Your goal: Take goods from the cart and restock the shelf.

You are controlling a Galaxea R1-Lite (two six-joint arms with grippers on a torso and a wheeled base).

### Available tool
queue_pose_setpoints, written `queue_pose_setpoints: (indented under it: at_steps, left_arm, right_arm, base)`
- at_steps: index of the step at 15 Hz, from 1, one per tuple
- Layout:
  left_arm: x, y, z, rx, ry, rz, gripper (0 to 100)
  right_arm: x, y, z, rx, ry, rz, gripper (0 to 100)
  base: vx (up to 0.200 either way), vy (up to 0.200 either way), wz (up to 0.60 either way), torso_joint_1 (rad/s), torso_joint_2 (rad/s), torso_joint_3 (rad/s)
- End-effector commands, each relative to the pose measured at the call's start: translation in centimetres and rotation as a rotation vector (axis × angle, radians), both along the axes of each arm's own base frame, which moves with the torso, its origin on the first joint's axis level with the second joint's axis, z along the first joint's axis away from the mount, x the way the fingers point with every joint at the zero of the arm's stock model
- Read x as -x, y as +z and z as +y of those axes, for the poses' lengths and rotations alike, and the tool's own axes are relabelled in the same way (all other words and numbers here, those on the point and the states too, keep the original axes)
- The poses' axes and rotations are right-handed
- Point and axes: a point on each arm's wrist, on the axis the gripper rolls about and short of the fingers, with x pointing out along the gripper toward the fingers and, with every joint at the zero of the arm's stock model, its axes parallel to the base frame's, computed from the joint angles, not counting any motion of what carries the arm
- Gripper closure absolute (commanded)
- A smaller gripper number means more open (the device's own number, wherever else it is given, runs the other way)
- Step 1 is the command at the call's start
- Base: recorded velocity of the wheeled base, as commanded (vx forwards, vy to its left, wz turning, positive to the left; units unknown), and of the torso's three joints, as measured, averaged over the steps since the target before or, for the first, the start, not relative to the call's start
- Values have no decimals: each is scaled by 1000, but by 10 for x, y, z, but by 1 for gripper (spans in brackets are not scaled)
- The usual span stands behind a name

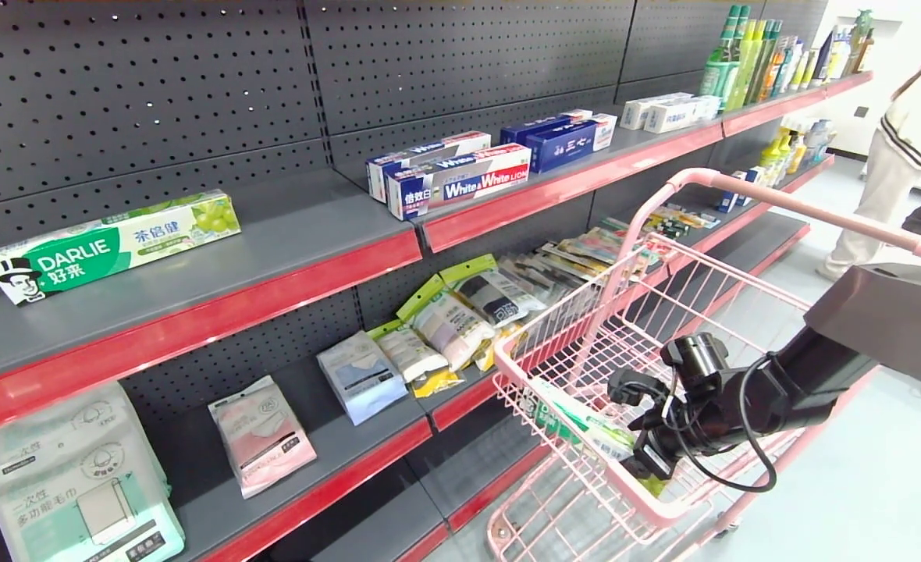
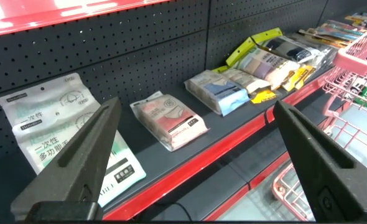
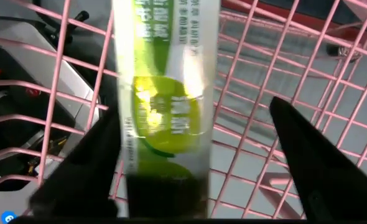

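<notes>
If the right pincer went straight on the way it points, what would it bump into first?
Probably the green toothpaste box in the pink cart, lying straight ahead of the open right pincer; the gap is hard to judge.

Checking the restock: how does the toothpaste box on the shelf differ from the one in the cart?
The shelf box lies flat, alone, on the upper shelf; the cart box lies in the pink cart, between the open fingers of the right gripper. Both are long, green-and-white.
</notes>
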Motion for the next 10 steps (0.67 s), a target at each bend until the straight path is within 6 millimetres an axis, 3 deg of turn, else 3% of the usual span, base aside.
queue_pose_setpoints:
  at_steps: [1, 6, 10]
  left_arm:
    - [0, 0, 0, 0, 0, 1, 0]
    - [0, 0, 0, 0, 0, 1, 0]
    - [0, 0, 0, 0, 0, 1, 0]
  right_arm:
    - [0, 3, 0, -1, -1, -8, 100]
    - [3, 7, -2, -10, -24, -3, 100]
    - [-1, 37, -7, -34, -110, -79, 100]
  base:
    - [0, 0, 0, 0, 0, 0]
    - [0, 0, 0, 0, 0, 0]
    - [0, 0, 0, 0, 0, 0]
